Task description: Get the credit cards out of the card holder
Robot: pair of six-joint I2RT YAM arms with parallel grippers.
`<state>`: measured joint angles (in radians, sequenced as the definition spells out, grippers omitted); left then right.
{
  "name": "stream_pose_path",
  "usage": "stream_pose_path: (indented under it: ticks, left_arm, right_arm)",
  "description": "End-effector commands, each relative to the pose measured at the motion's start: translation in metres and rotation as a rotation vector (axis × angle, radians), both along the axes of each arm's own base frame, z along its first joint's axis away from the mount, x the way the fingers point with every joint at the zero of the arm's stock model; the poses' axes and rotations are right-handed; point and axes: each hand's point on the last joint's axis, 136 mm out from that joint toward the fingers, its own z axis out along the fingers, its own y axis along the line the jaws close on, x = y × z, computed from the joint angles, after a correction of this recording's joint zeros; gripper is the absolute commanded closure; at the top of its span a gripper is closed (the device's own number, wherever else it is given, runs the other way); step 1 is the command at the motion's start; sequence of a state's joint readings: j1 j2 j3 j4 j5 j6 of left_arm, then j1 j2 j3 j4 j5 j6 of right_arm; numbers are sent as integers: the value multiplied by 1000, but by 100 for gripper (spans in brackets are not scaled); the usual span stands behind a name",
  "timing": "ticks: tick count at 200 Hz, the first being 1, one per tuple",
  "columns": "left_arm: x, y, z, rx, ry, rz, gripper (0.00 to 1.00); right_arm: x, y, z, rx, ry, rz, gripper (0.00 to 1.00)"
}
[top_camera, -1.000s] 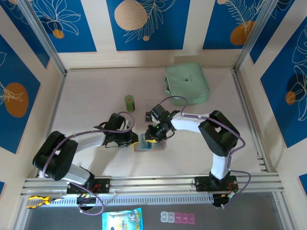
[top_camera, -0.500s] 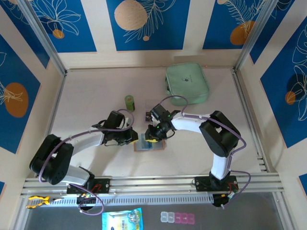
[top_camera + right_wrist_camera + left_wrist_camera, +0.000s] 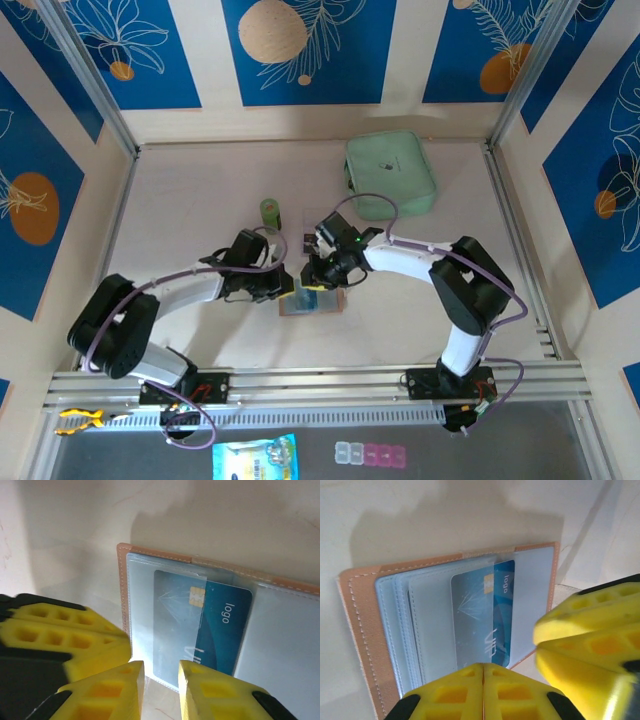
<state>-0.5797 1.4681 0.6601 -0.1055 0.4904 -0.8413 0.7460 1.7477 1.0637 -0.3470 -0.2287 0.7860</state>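
- Meanwhile, the left gripper (image 3: 483,672) has slid rightward over the last second and now sits at the left side of the small tan-pink leather bifold card holder (image 3: 312,302). Its yellow fingers are pressed together with no gap, and nothing is seen between them. Whether they touch the leather cannot be told.
- The card holder lies open and flat near the middle of the pale worktop (image 3: 190,210), a little toward the near edge, where it was a second ago.
- The right gripper (image 3: 161,672) has shifted slightly toward the far edge while its elbow has swung outward. Its jaws stand a narrow gap apart just beside the holder's rim, clasping nothing.
- A bright blue plastic credit card (image 3: 502,615) sits in a grey-clear pocket, one half under the film and the other half bare.
- Judged from this closing-in, the left gripper is placed to pin the holder while the right takes the card's bare end. No card is out yet.
- The mint-green zip pouch (image 3: 391,175) near the far edge and the small green cylinder (image 3: 270,211) have not moved.
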Motion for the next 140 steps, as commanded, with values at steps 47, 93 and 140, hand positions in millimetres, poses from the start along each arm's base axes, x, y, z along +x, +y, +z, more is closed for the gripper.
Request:
stream_pose_path:
  ticks: [47, 93, 140]
  left_arm:
    - [-1, 8, 3, 57, 14, 32, 94]
    - [-2, 16, 15, 84, 13, 75, 94]
    - [3, 17, 25, 117, 0, 50, 94]
  right_arm:
    - [-6, -13, 2, 2, 19, -21, 74]
    - [-8, -17, 9, 9, 7, -29, 74]
    - [-10, -18, 9, 12, 11, -31, 73]
